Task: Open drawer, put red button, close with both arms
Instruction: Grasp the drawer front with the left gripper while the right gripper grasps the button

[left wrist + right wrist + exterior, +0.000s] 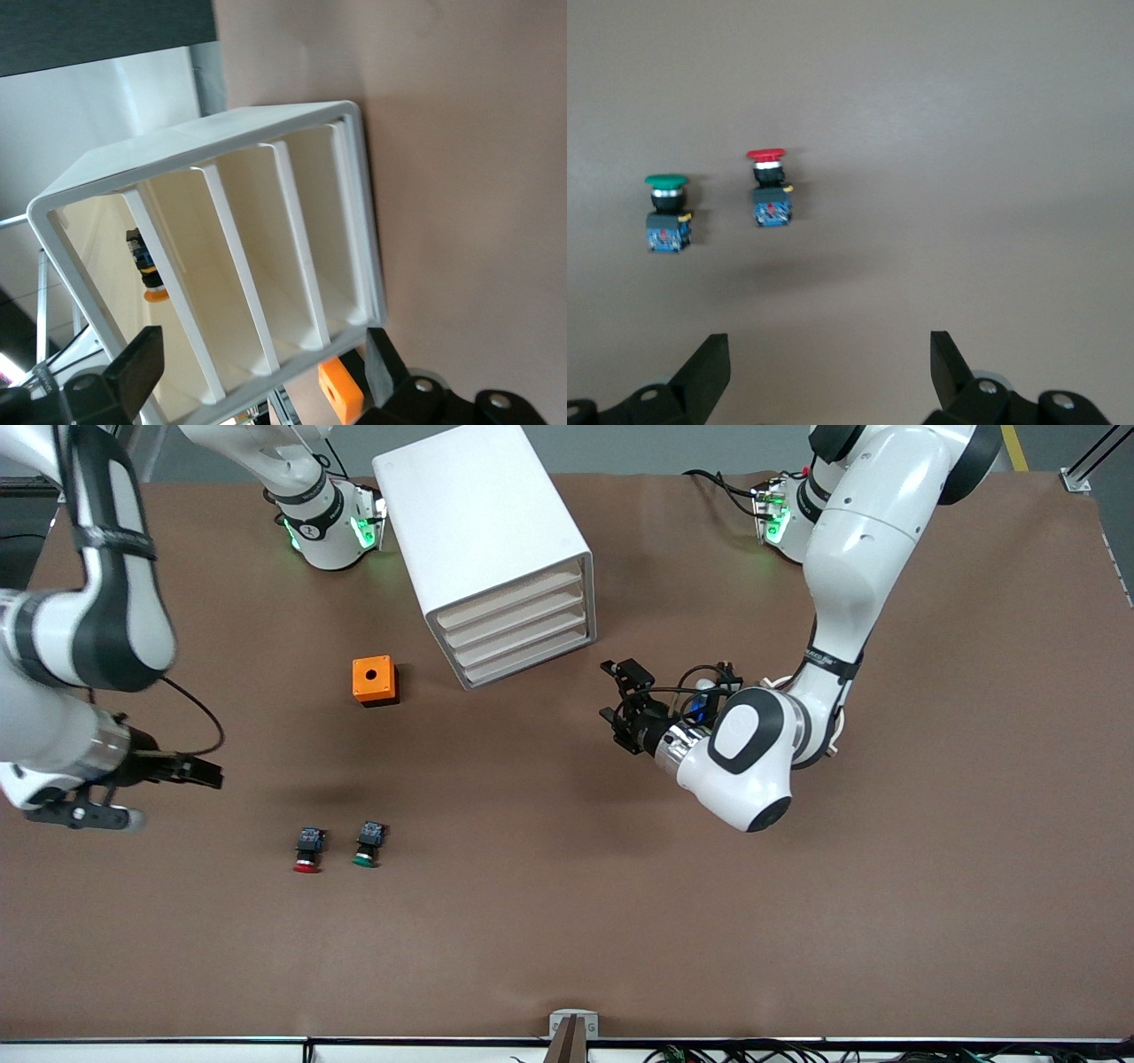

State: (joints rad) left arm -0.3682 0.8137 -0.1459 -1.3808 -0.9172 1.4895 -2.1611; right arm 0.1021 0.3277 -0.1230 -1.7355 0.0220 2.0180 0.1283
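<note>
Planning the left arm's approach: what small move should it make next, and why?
Probably ease the open left gripper toward the top drawer: all drawers look shut, and the red button lies untouched on the table near the open right gripper.

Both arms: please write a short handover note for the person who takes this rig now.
Left hand: open, empty, in front of the cabinet, facing its drawers.
Right hand: open, empty, over bare table at the right arm's end, near the two buttons.
The drawer, uppermost of four: shut.
Red button: on the table beside the green button, both nearer the front camera than the orange box.
Done: nothing yet.
Left: open drawer, put red button in, close it with both arms.
</note>
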